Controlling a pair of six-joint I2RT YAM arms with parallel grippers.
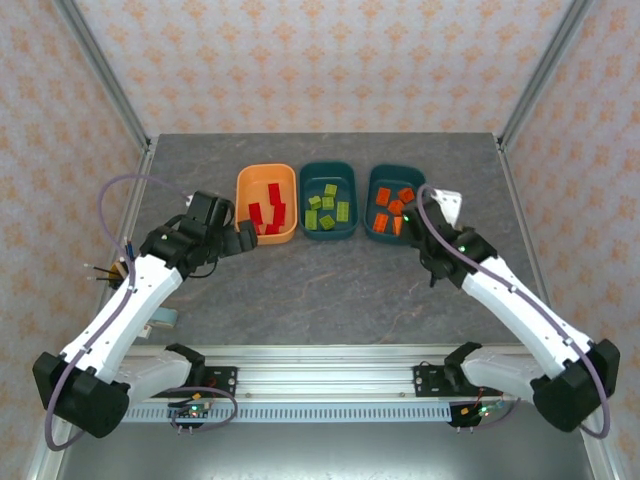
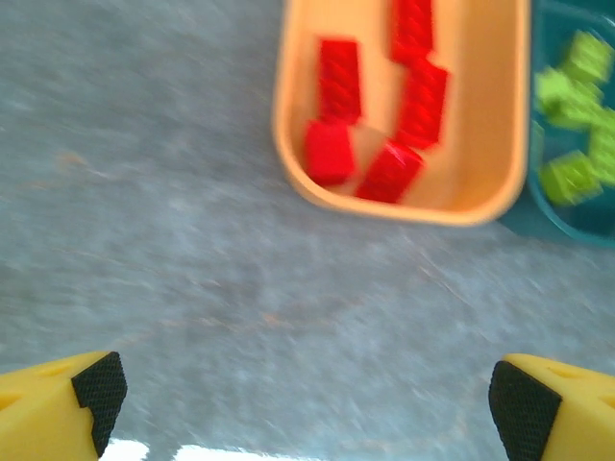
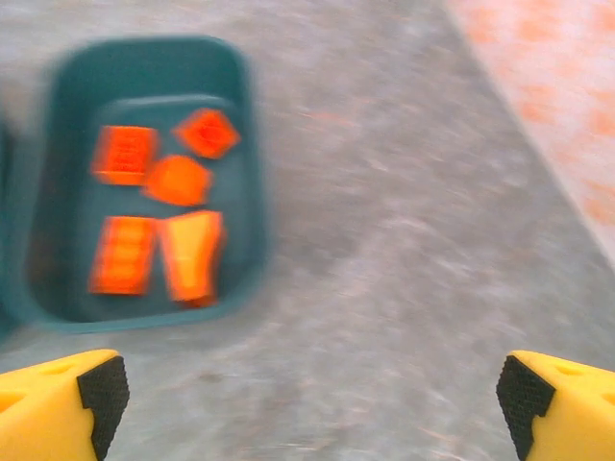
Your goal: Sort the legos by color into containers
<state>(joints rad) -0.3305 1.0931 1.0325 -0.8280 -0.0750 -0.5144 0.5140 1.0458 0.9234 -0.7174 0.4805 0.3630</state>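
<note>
Red translucent plastic bricks (image 2: 338, 79) sit in the light orange rounded plastic tray (image 2: 480, 115), yellow-green bricks (image 1: 343, 210) in one dark teal tray (image 1: 328, 172), orange bricks (image 3: 123, 252) in the other teal tray (image 3: 144, 67). The bench (image 1: 330, 280) is mottled grey, the walls (image 1: 330, 60) peach with an orange floral print. The left pincer (image 2: 307, 403) and right pincer (image 3: 312, 403) are yellow, black-padded.

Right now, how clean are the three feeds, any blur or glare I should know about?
Top external: sharp, evenly lit, the yellow-green bricks crisp. Left wrist: blurred, the red bricks in the light orange tray smeared at their edges, a white glare strip at the bottom edge. Right wrist: the softest, the orange bricks in the right teal tray fuzzy in outline.
</note>
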